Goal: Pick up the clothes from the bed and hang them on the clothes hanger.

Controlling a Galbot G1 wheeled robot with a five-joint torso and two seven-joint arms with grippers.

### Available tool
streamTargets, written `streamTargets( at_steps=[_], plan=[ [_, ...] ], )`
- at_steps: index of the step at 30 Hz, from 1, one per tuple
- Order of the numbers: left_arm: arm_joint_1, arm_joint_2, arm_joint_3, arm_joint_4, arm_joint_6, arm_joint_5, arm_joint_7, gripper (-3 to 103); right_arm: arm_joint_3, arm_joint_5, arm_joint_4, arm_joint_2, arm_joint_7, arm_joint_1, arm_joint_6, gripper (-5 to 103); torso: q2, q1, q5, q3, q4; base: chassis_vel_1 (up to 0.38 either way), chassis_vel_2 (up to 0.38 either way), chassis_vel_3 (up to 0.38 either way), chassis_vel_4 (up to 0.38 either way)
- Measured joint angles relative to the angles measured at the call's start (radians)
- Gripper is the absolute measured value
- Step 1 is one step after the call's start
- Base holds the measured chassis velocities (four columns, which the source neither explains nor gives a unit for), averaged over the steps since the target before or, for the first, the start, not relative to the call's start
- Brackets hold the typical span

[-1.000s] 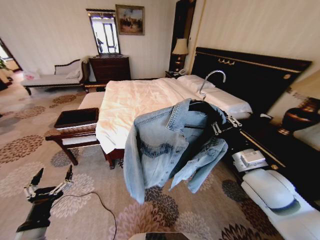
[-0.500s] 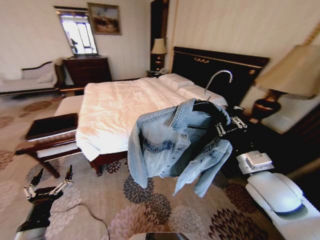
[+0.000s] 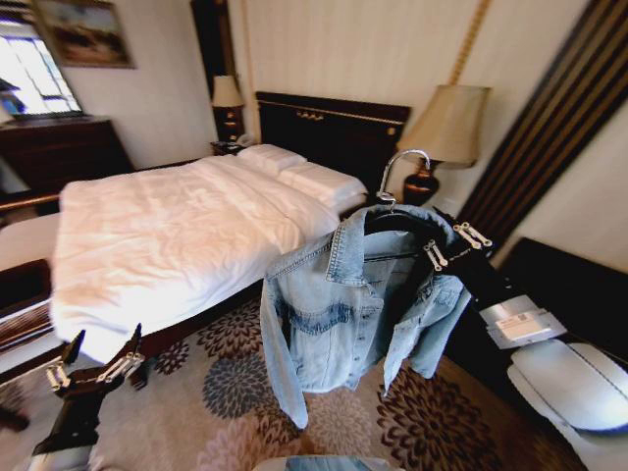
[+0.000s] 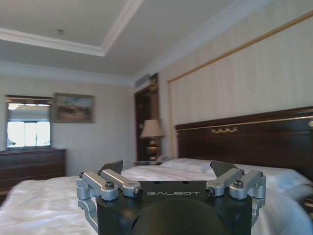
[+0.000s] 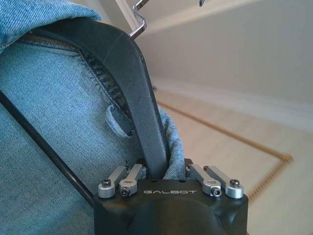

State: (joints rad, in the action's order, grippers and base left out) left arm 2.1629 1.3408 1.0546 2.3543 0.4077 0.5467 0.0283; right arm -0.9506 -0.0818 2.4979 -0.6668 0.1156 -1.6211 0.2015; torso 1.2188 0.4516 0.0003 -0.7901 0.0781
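Carrying the denim jacket [image 3: 358,304] draped on the clothes hanger [image 5: 129,83], I kept the right gripper [image 5: 165,172] clamped on its arm, upright, while the left gripper [image 3: 95,363] hung spread wide near the bed's [image 3: 147,245] foot corner.

The denim jacket [image 3: 358,309] is washed light-blue cotton twill, matt and slightly coarse, with stitched seams. The clothes hanger [image 5: 132,83] carrying it is smooth black plastic with a dull sheen, and its hook [image 3: 397,169] is polished silver metal. The right gripper [image 5: 166,171] has a matt black body and brushed metal links, as does the left gripper [image 4: 168,169]. The bed [image 3: 167,245] wears soft, rumpled white cloth; its headboard [image 3: 339,132] is dark glossy wood with gold trim. The floor carpet [image 3: 432,432] is matt, patterned pile.
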Motion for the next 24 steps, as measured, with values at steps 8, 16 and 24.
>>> streamTargets(
  at_steps=[8,16,24],
  plan=[
    [0.0,0.0,0.0,0.0,0.0,0.0,0.0,100,-0.055,0.004,0.003,-0.02,-0.003,-0.052,0.027,28,0.0,0.0,-0.0004,0.0,-0.0001,-0.122,-0.121,-0.124,-0.123],
    [0.0,0.0,0.0,0.0,0.0,0.0,0.0,100,-0.099,0.018,0.003,-0.049,-0.005,-0.094,0.045,28,0.0,0.0,-0.0003,0.0,0.0,-0.133,-0.129,-0.131,-0.128],
    [0.0,0.0,0.0,0.0,0.0,0.0,0.0,100,-0.101,0.025,0.003,-0.086,-0.007,-0.107,0.043,28,0.0,0.0,-0.0003,0.0,0.0,-0.124,-0.119,-0.13,-0.134]
  ],
)
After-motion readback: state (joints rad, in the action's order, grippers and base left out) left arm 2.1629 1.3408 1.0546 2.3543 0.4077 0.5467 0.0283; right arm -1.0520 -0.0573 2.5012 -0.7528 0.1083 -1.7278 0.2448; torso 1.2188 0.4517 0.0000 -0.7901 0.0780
